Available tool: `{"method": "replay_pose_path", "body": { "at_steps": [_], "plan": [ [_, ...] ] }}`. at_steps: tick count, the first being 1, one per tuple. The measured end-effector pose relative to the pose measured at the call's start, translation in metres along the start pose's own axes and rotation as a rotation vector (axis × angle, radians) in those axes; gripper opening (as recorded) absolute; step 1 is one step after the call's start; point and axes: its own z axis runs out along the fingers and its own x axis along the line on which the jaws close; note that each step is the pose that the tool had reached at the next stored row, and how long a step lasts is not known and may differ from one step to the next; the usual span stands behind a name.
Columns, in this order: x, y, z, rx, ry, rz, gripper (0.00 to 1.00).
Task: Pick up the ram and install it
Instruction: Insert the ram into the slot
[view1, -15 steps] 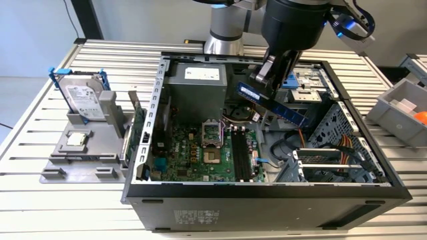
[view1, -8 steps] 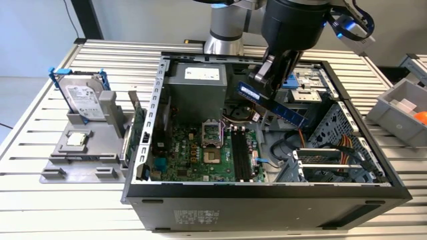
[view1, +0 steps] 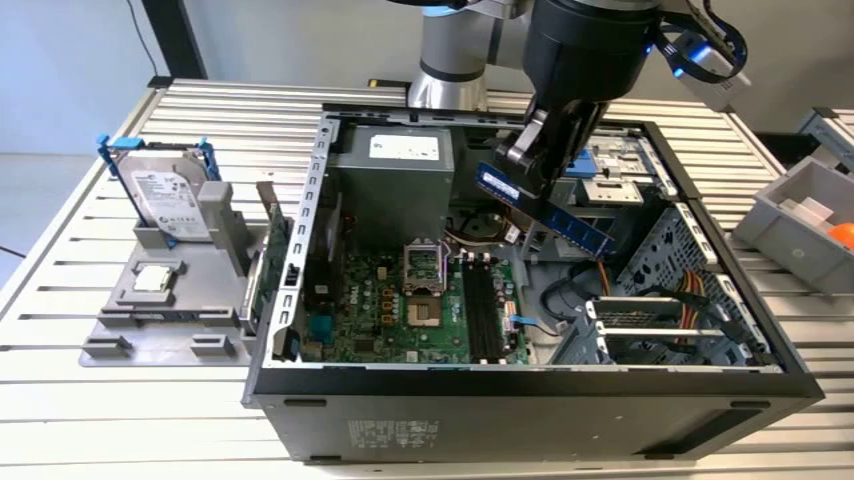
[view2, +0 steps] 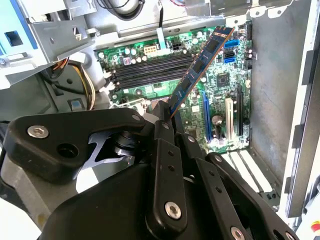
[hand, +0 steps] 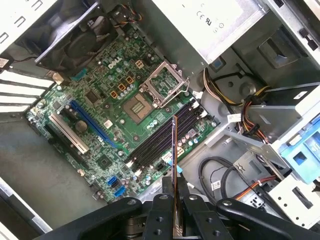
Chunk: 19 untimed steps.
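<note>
The ram (view1: 558, 218) is a dark bluish stick held tilted in the air above the open computer case (view1: 534, 385). My gripper (view1: 518, 178) is shut near its middle. In the second wrist view the ram (view2: 199, 66) slants away from my gripper (view2: 168, 119) over the green motherboard (view2: 220, 82). In the first wrist view the ram (hand: 174, 157) shows edge-on between the fingers (hand: 163, 200), hanging above the black memory slots (hand: 162, 140). Those slots (view1: 481, 312) lie beside the processor socket (view1: 424, 268), below and apart from the ram.
A silver hard drive in a blue frame (view1: 167, 195) stands on a grey fixture (view1: 154, 300) outside the case, on the exterior view's left. A green card (view1: 274, 255) stands beside it. The power supply (view1: 387, 170), cables (view1: 667, 290) and drive cage (view1: 614, 165) crowd the case. A grey bin (view1: 801, 215) sits on the right.
</note>
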Motion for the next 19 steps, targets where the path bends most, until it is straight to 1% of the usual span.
{"method": "replay_pose_path", "body": {
  "at_steps": [19],
  "plan": [
    [0.0000, 0.0000, 0.0002, 0.0004, 0.0011, 0.064, 0.00]
  ]
}}
